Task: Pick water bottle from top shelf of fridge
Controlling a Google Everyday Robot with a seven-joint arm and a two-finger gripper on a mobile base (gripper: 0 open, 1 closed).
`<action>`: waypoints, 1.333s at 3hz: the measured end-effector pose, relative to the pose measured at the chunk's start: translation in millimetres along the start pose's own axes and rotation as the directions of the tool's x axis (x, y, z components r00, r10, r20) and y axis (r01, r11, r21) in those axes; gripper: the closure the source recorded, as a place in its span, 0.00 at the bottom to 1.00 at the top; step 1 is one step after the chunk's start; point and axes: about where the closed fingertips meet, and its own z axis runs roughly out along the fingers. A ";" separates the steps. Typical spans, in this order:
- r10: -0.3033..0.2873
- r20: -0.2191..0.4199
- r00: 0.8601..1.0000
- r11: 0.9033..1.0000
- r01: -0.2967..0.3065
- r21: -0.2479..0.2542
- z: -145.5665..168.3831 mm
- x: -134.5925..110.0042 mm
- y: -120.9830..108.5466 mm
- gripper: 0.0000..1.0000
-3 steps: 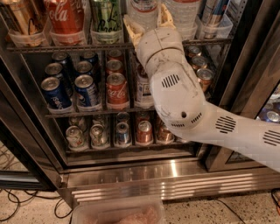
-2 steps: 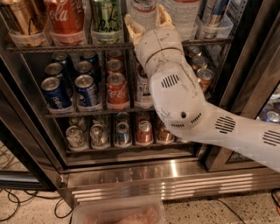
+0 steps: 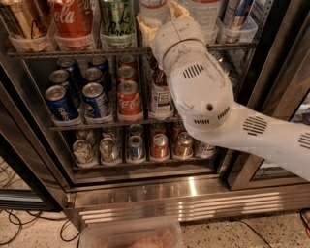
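— What lay nearest?

— One clear plastic tub [image 3: 131,236] on the speckled floor, and behind it the fridge [image 3: 273,63] with its one shiny steel grille [image 3: 184,206] along the base.

— And the robot?

— One white arm [image 3: 261,138] came in from the right and rose in front of the racks to the top shelf [image 3: 72,52].

— How many drinks did you count?

— On the lowest rack, six short cans [image 3: 160,146] in the front row, with more behind that I could not count. On the middle rack there were six blue cans [image 3: 95,99] in two columns, three red cans [image 3: 130,99] in one column, and one small bottle of brown drink [image 3: 160,97] just beside the red ones. On the top shelf stood four tall cans [image 3: 72,19], three to the left of the arm and one to its right, and two clear bottles.

— Which bottle was the water bottle?

— The narrower one. The water bottle [image 3: 154,6] stood upright on the top shelf, between the green can and the wider clear bottle [image 3: 203,12]. It was clear plastic with a white label bearing a reddish band, and its upper part was cut off by the frame.

— And the tool?

— The tool [image 3: 160,22] sat at the foot of the water bottle. I could not tell whether it was spread or pinching it.
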 end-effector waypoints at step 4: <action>-0.040 0.034 0.999 0.999 0.040 -0.016 8.3 75.9 29.4 1.00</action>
